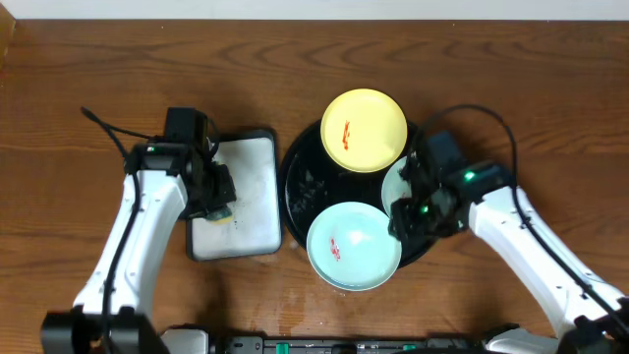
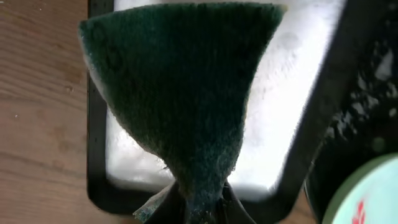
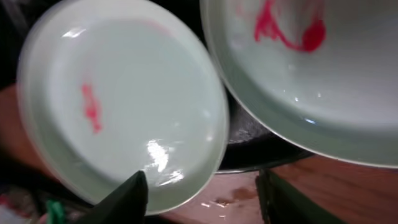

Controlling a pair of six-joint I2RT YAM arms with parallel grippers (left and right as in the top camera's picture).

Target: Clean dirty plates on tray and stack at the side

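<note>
Three dirty plates lie on a large round black dish [image 1: 295, 182]. The yellow plate [image 1: 366, 130] with a red smear is at the back. One mint plate [image 1: 354, 246] with a red smear is at the front. The other mint plate [image 1: 396, 182] is at the right, partly hidden by my right gripper [image 1: 408, 211]. That gripper is open and empty, its fingers [image 3: 202, 199] near the rims of the two mint plates [image 3: 124, 106] [image 3: 311, 68]. My left gripper [image 1: 218, 202] is shut on a dark green sponge [image 2: 180, 93], held over a rectangular tray [image 1: 246, 197].
The rectangular tray has a black rim [image 2: 96, 143] and a white inside [image 2: 280, 124]; it stands just left of the black dish [image 2: 367, 93]. A mint plate edge [image 2: 367, 199] shows in the left wrist view. Wooden table [image 1: 98, 79] lies all round.
</note>
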